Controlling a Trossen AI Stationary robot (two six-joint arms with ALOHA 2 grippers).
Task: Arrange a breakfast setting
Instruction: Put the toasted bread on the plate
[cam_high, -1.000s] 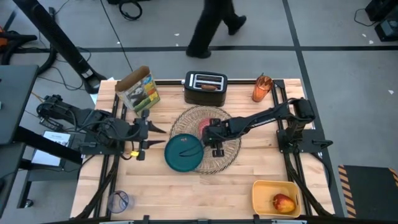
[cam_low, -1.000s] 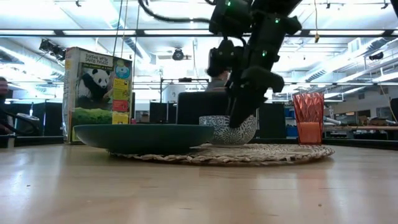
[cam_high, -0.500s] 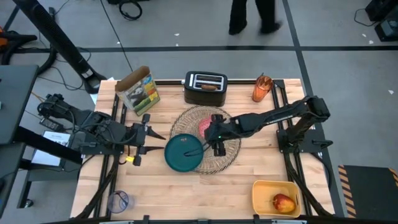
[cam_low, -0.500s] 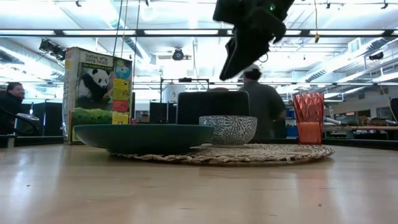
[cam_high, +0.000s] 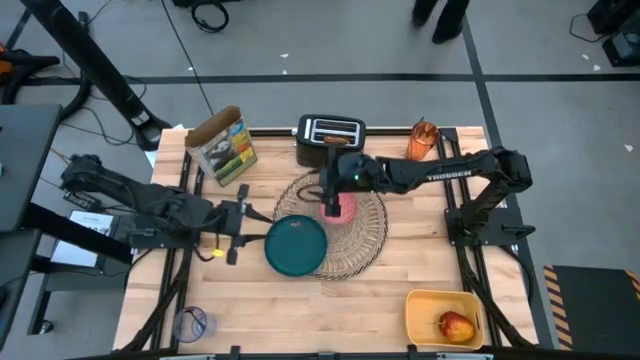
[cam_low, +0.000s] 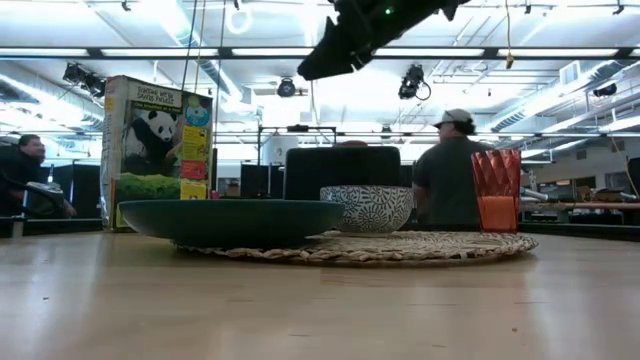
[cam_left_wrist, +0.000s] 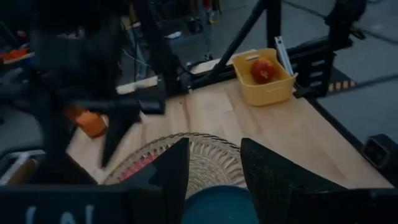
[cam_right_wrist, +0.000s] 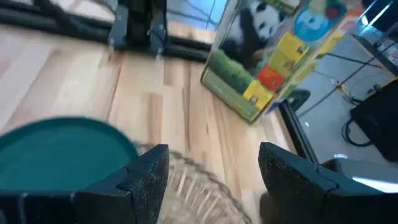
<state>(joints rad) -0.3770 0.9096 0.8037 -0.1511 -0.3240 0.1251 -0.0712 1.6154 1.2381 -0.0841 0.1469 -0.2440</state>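
Observation:
The round wicker placemat (cam_high: 352, 228) lies mid-table. On it sit the small pink bowl (cam_high: 341, 207), patterned outside (cam_low: 367, 208), and the teal plate (cam_high: 297, 245), which overhangs the mat's left edge. My right gripper (cam_high: 329, 198) hangs open high above the bowl and touches nothing; its wrist view shows empty space between its fingers (cam_right_wrist: 214, 157). My left gripper (cam_high: 248, 220) waits open left of the plate, also empty (cam_left_wrist: 214, 163). The orange cup (cam_high: 421, 143) stands at the far right. The apple (cam_high: 456, 325) lies in a yellow bin (cam_high: 425, 300).
A black toaster (cam_high: 330, 142) stands at the far edge behind the mat, with a panda cereal box (cam_high: 224, 146) to its left. A clear cup (cam_high: 190, 323) sits at the near left corner. People move in the room beyond the table.
My right gripper has come away from the pink bowl, risen high above the mat, swung toward the far edge and the toaster, and tipped up from pointing steeply down toward level. The bowl stays where it was on the mat.

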